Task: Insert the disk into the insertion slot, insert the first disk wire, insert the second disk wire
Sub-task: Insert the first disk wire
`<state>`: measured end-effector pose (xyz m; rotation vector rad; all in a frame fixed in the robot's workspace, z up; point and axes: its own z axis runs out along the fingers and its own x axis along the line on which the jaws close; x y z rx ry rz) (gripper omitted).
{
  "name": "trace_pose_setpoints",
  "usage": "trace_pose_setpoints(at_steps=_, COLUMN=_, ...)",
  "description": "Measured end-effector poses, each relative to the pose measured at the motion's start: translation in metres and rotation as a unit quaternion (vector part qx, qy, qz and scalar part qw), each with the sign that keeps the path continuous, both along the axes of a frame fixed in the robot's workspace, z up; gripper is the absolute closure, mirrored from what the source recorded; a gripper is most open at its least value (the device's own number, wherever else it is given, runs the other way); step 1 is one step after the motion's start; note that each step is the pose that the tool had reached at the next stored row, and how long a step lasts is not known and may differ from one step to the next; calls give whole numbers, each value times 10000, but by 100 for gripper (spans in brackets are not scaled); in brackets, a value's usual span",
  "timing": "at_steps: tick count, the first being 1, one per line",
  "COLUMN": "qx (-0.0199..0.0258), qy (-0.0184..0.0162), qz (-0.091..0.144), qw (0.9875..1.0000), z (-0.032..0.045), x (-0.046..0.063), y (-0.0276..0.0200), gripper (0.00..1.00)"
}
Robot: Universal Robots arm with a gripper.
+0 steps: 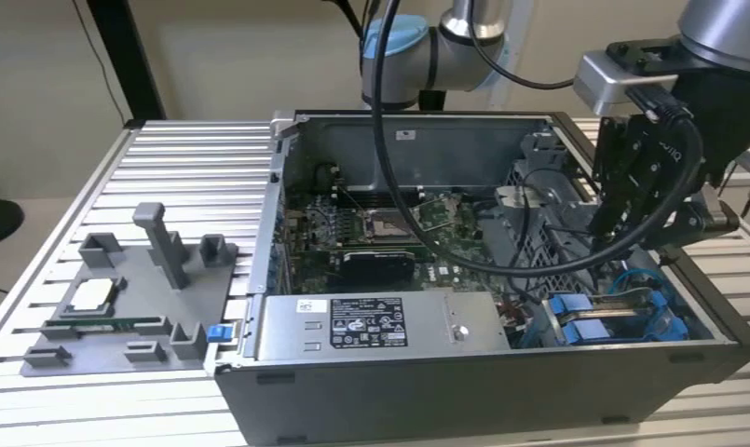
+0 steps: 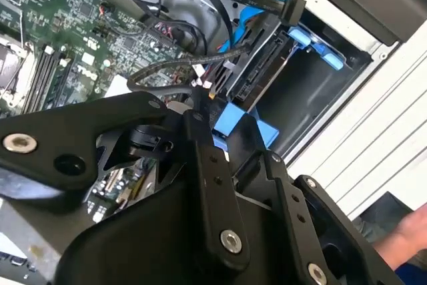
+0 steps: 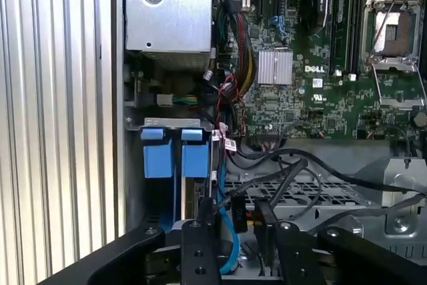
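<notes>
In the exterior view the gripper (image 1: 617, 223) hangs inside the open case (image 1: 474, 391) above the blue-framed disk (image 1: 589, 321), its tips lost behind black cables (image 1: 381, 140). The label (image 1: 366, 321) on the power box is too small to read. In the second wrist view the jaws stand apart, clamping nothing, with the disk (image 2: 263, 65) beyond them and a hand (image 2: 407, 231) cut off at the edge. In the first wrist view 2 blue tabs (image 3: 175, 159) sit in the slot (image 3: 170, 123), the disk's body there being dark and hard to make out.

Grey fixture tray (image 1: 141, 300) sits beside open computer case (image 1: 474, 402)
</notes>
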<state>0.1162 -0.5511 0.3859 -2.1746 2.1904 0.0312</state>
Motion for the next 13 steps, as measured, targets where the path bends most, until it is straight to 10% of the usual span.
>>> trace_pose_setpoints(at_steps=4, qx=25, qy=-37, qz=-1, qw=10000, z=-5, x=-39, y=-1, gripper=0)
trace_pose_setpoints(at_steps=10, qx=308, qy=-94, qz=-1, qw=9995, z=-14, x=-40, y=0, gripper=0)
trace_pose_setpoints(at_steps=13, qx=323, qy=-95, qz=-2, qw=9994, z=-15, x=-41, y=-3, gripper=0)
